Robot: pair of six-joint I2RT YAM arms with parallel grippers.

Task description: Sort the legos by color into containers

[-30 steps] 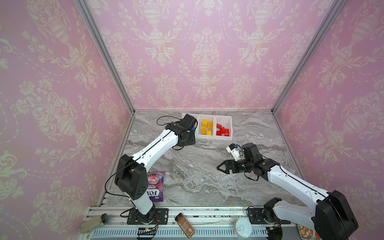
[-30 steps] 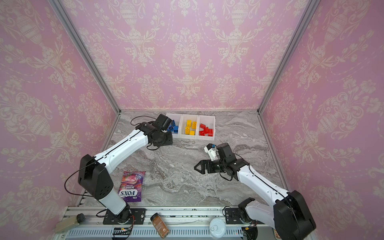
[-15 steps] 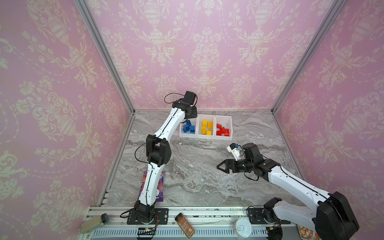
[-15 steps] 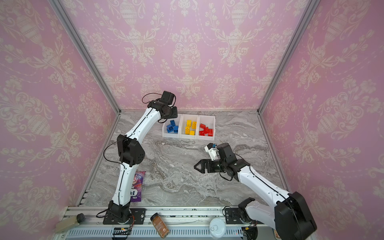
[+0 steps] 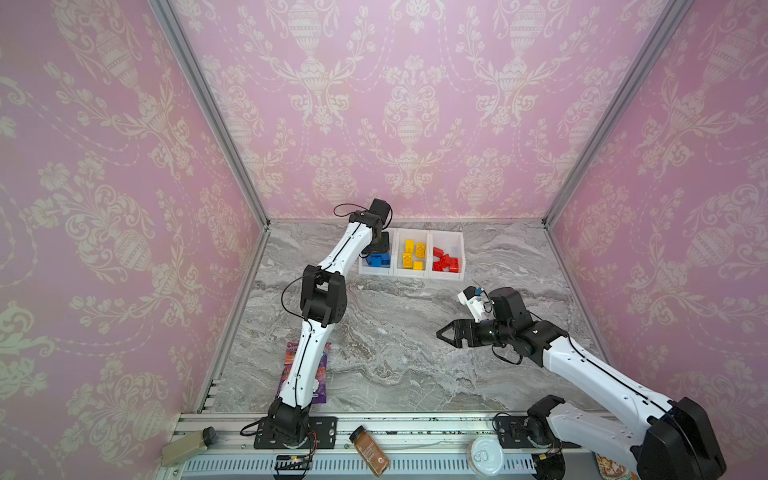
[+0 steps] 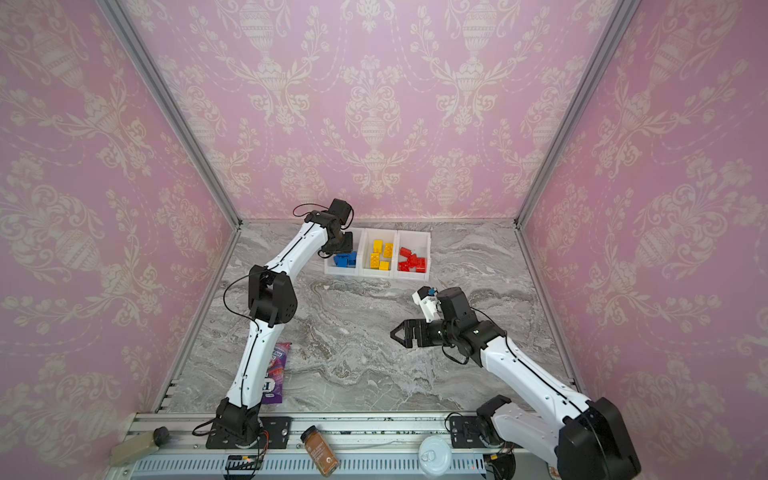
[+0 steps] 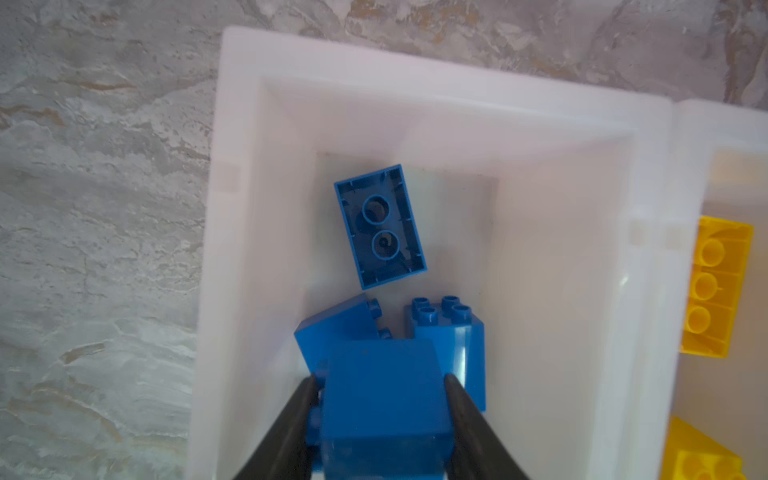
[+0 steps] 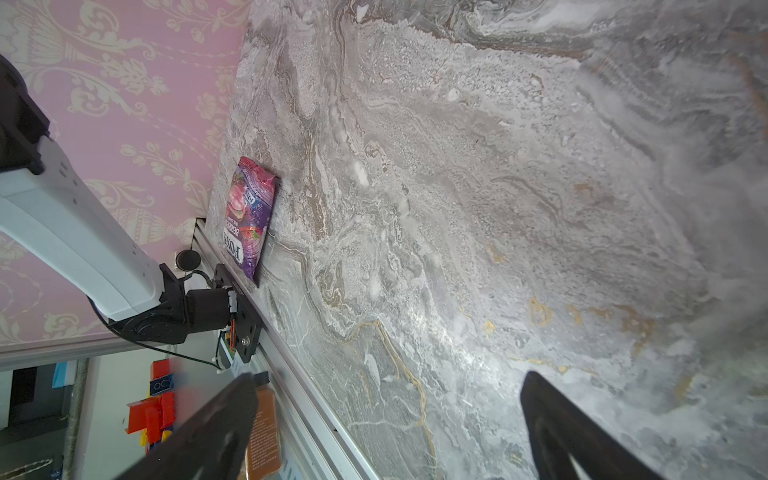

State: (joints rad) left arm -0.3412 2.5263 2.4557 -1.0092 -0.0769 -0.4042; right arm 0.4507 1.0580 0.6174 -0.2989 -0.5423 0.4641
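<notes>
The grey marble-patterned tabletop (image 5: pixel 395 365) carries the scene. The left arm (image 5: pixel 309 365) reaches to the back edge. The right arm (image 5: pixel 590 374) lies low over the right half.

The containers (image 5: pixel 411 273), three joined white bins, sit at the middle of the tabletop's back edge. A purple candy bag (image 6: pixel 276 365) lies flat near the front left corner, partly under the left arm. On the metal rail (image 5: pixel 415 432) along the front edge rest a round white tub (image 5: pixel 484 455) and a brown spice jar (image 5: pixel 370 451) on its side.

The right gripper (image 5: pixel 442 332) hovers above bare marble near the middle, jaws spread wide with nothing between them. The left gripper (image 7: pixel 381 378) hangs over the leftmost bin (image 7: pixel 415 95). Its two black fingers (image 7: pixel 291 424) press the opposite sides of a blue brick (image 7: pixel 382 399), holding it above the bin floor.

Below it lie three more blue legos: an oblong one (image 7: pixel 380 226) turned underside up, a tilted one (image 7: pixel 340 328) and a square one (image 7: pixel 453 332) with its studs showing. Four yellow bricks (image 5: pixel 413 254) fill the middle bin. A cluster of red bricks (image 5: pixel 446 259) lies in the right one.
</notes>
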